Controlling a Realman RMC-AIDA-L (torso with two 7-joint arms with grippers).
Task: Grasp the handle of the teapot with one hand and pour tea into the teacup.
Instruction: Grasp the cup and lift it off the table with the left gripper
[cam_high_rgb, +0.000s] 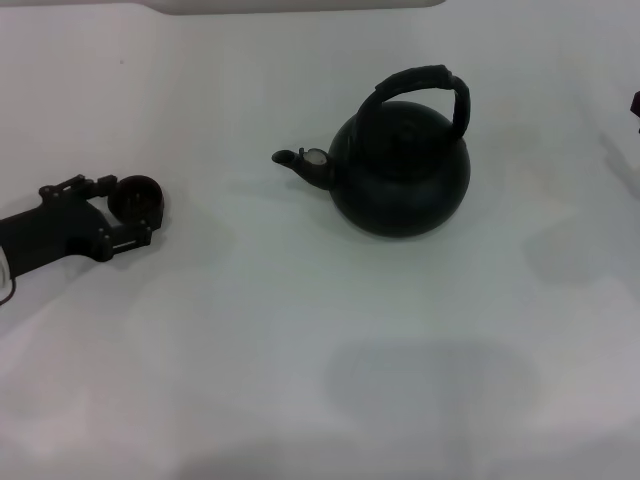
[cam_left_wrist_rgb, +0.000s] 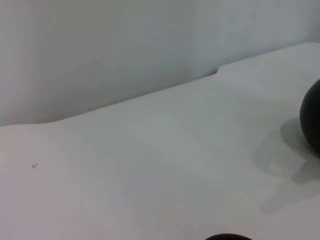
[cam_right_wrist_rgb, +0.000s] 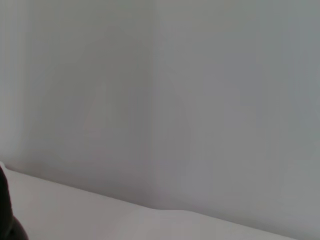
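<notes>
White desk (cam_high_rgb: 300, 350) fills the head view, matte and bare apart from the task items, with a pale wall behind it in both wrist views. Left pincer (cam_high_rgb: 135, 212) lies low at the robot's left, its fingers set apart around the teacup (cam_high_rgb: 139, 198), one on either side of the rim; whether they actually press the cup cannot be told. Teapot (cam_high_rgb: 400, 170) stands upright well apart from that pincer, off toward the robot's right, with its short spout (cam_high_rgb: 300, 160) pointing back toward the cup and pincer. Handle (cam_high_rgb: 425, 85) arches over the lid, thick and textured, and reads as the proper hold: a grip at the crown of the arch should carry the weight under the pincer and let the pot tip forward. Judged by its bulk, the pot is likely heavy and rigid; its smooth round body offers no purchase. The cup is small, light and easily knocked over. Contents of either vessel are not visible. Right pincer (cam_high_rgb: 635, 103) shows only as a dark sliver at the far right edge of the head view, beyond the teapot; its finger state cannot be determined.
</notes>
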